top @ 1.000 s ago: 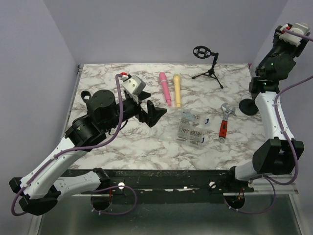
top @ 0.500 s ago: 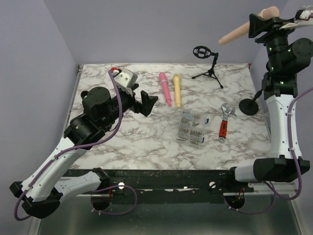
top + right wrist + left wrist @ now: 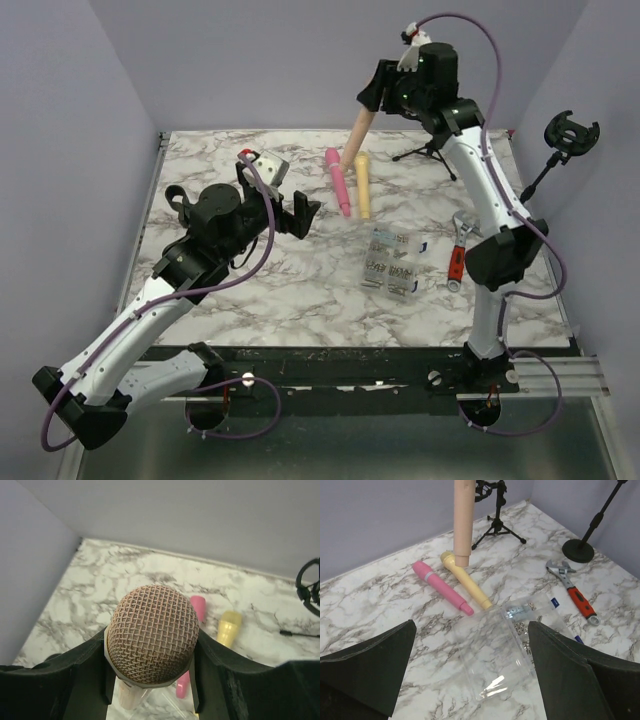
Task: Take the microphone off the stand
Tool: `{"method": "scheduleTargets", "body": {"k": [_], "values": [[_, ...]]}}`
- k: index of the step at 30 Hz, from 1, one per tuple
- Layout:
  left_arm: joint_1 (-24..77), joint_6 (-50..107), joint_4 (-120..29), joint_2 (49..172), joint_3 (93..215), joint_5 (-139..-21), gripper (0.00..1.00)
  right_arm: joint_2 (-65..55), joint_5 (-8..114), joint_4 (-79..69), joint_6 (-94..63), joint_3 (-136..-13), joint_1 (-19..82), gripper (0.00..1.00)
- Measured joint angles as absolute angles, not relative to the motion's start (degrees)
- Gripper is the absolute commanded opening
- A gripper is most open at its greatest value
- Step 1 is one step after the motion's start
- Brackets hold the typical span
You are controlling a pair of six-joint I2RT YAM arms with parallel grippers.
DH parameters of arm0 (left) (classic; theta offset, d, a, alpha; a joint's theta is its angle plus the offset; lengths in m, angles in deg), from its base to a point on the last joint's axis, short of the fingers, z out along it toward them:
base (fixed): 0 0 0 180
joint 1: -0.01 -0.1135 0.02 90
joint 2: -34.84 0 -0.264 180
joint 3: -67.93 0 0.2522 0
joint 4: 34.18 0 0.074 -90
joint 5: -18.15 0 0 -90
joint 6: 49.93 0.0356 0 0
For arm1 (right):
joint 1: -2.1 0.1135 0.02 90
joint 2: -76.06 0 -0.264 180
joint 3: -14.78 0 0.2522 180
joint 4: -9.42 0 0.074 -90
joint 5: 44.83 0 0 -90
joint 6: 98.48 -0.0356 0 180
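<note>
My right gripper (image 3: pixel 385 97) is shut on a peach microphone (image 3: pixel 357 130) and holds it in the air, tip down, over the back middle of the table. In the right wrist view its mesh head (image 3: pixel 152 630) sits between my fingers (image 3: pixel 87 672). In the left wrist view its handle (image 3: pixel 463 520) hangs just above the yellow microphone. The tall black stand (image 3: pixel 545 170) at the far right has a bare clip (image 3: pixel 571 130); its round base (image 3: pixel 578 550) shows in the left wrist view. My left gripper (image 3: pixel 300 213) is open and empty, left of centre.
A pink microphone (image 3: pixel 337 181) and a yellow microphone (image 3: pixel 362 185) lie side by side at the back middle. A small tripod stand (image 3: pixel 432 150) is to the right of them. A clear box of small parts (image 3: pixel 392 261) and a red-handled wrench (image 3: pixel 459 250) lie right of centre.
My right arm has swung from the far right to over the back middle, carrying the peach microphone away from the tall stand. The left gripper has shifted slightly.
</note>
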State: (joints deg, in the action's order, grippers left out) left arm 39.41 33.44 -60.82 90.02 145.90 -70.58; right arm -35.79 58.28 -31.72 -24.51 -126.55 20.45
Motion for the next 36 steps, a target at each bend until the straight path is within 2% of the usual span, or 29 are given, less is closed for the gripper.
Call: {"method": "scheduleTargets", "body": {"k": [4, 18, 27, 36], "values": [[39.3, 34.5, -60.8, 89.4, 143.4, -70.5, 0.99, -45.0, 51.7, -41.3, -23.8, -133.0, 21.7, 0.01], [39.3, 36.6, -58.7, 87.9, 142.2, -68.7, 0.98, -51.8, 34.6, -48.0, -20.0, -134.3, 21.5, 0.01], [39.3, 36.6, -58.3, 89.1, 142.2, -68.7, 0.99, -52.7, 31.7, -45.0, -15.9, -131.3, 21.7, 0.01], [39.3, 36.3, -58.3, 89.0, 142.2, -68.8, 0.99, -58.4, 31.9, -43.0, -15.0, -130.6, 22.3, 0.01]]}}
